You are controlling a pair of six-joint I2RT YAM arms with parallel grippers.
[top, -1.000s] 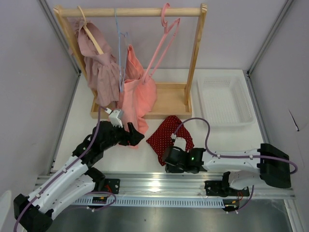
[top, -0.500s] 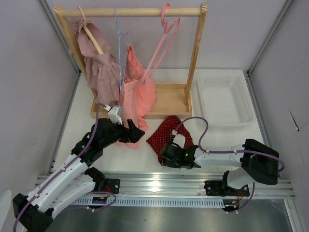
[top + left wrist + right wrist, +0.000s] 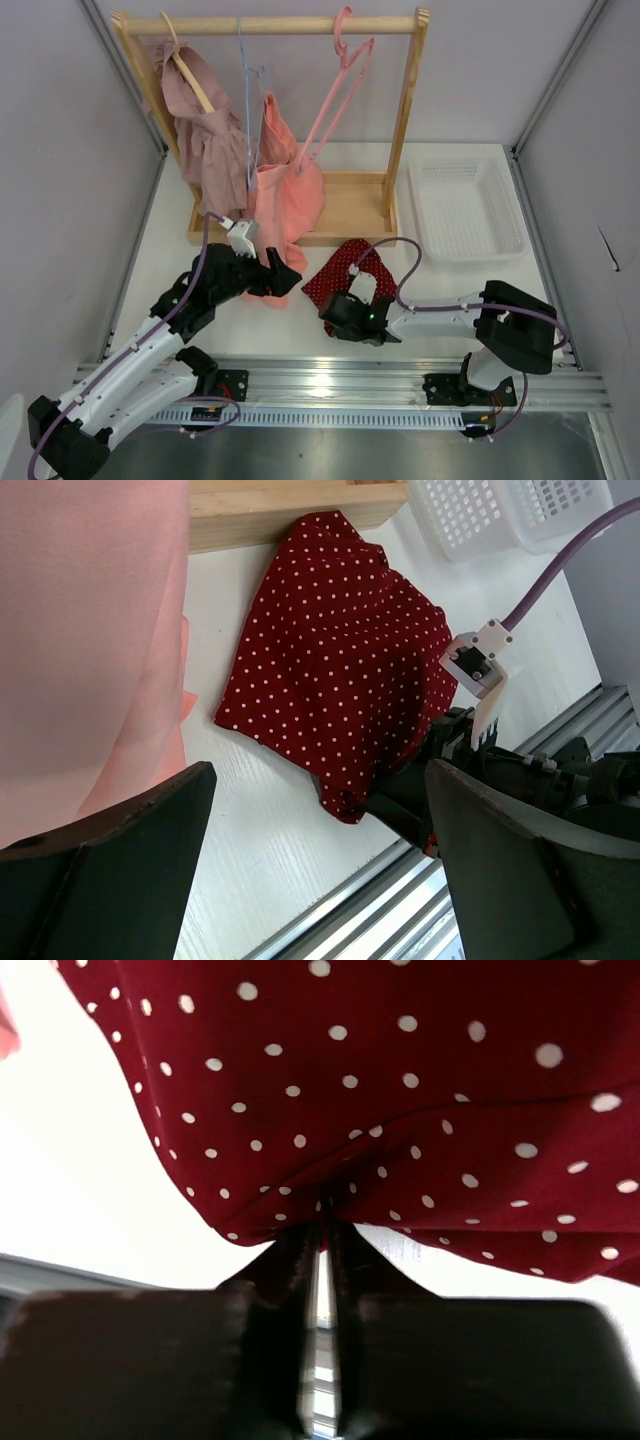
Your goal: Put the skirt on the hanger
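The skirt (image 3: 346, 266), dark red with white dots, lies crumpled on the white table in front of the rack; it also shows in the left wrist view (image 3: 340, 670) and fills the right wrist view (image 3: 400, 1080). My right gripper (image 3: 333, 303) (image 3: 322, 1228) is shut on the skirt's near hem, fabric pinched between its fingertips. My left gripper (image 3: 281, 279) (image 3: 318, 772) hovers open to the left of the skirt, nothing in it. The pink hanger (image 3: 335, 95) hangs bare at the right end of the rail.
A wooden rack (image 3: 270, 22) stands at the back. It carries a mauve ruffled garment (image 3: 205, 130) on a wooden hanger and a salmon garment (image 3: 282, 190) on a blue wire hanger (image 3: 246, 100). A white basket (image 3: 465, 205) sits at the right.
My right gripper has moved toward the rack and down to the skirt's near hem and closed on it. The left arm has barely shifted.
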